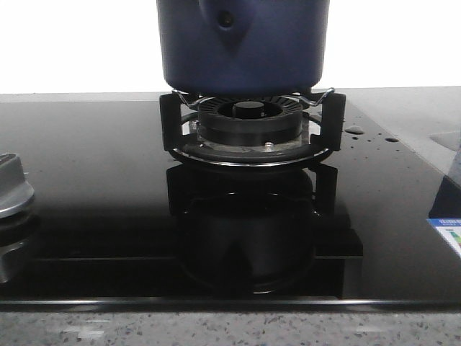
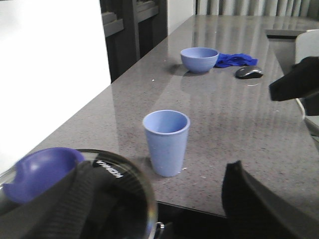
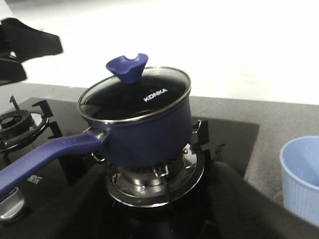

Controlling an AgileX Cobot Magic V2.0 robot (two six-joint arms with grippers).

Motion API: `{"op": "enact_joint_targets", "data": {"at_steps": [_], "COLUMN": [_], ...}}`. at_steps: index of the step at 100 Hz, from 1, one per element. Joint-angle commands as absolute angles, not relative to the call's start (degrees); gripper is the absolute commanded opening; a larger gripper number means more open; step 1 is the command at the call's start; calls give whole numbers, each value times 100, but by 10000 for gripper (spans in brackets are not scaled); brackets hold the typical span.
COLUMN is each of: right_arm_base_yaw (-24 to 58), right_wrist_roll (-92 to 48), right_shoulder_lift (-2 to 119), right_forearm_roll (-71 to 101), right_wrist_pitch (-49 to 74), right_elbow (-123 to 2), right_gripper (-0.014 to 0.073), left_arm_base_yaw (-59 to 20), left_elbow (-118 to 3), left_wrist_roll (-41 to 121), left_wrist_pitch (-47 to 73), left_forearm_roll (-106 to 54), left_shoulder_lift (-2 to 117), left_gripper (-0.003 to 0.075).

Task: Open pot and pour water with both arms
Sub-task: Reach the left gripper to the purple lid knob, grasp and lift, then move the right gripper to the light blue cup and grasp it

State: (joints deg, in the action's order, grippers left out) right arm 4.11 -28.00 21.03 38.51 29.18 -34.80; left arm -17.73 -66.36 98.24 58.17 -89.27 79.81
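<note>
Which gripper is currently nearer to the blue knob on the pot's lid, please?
Left, probably. The left gripper hangs open just beside the lid, its blue knob close by one finger; the right gripper stands farther back, by the handle.

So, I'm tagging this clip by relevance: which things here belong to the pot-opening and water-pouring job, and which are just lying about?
Part of the job:
- pot on the burner
- glass lid with blue knob
- pot handle
- blue cup

Just lying about:
- blue bowl
- blue cloth
- computer mouse
- stove dial
</note>
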Motion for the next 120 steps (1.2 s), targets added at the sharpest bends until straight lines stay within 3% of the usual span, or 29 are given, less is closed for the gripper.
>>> {"op": "enact_joint_targets", "data": {"at_steps": [1, 14, 33, 78, 120], "right_arm_base_yaw": [422, 422, 422, 422, 422], "right_wrist_roll": [-2906, -2906, -2906, -2906, -2906], "right_shoulder_lift": [2208, 2208, 2208, 2208, 2208], "right_forearm_roll": [3975, 3975, 3975, 3975, 3975], "right_wrist_pitch": [2437, 2356, 2343, 2353, 2353], "right_elbow": [-3680, -3680, -3680, -3680, -3680], "right_gripper": [524, 524, 524, 524, 524], "left_arm_base_yaw": [-1762, -1762, -1762, -1762, -2228], "left_elbow": [-7057, -7383, -7798, -8267, -8422], "left_wrist_roll": [9827, 9827, 9837, 9837, 9864], "left_wrist_pitch": [5849, 5786, 5580, 5632, 5477], "left_forearm_roll": [-9320, -9309, -9309, -9567, -9740], "left_shoulder_lift": [8125, 8566, 9036, 9851, 10157], "left_gripper": [513, 521, 615, 608, 591]}}
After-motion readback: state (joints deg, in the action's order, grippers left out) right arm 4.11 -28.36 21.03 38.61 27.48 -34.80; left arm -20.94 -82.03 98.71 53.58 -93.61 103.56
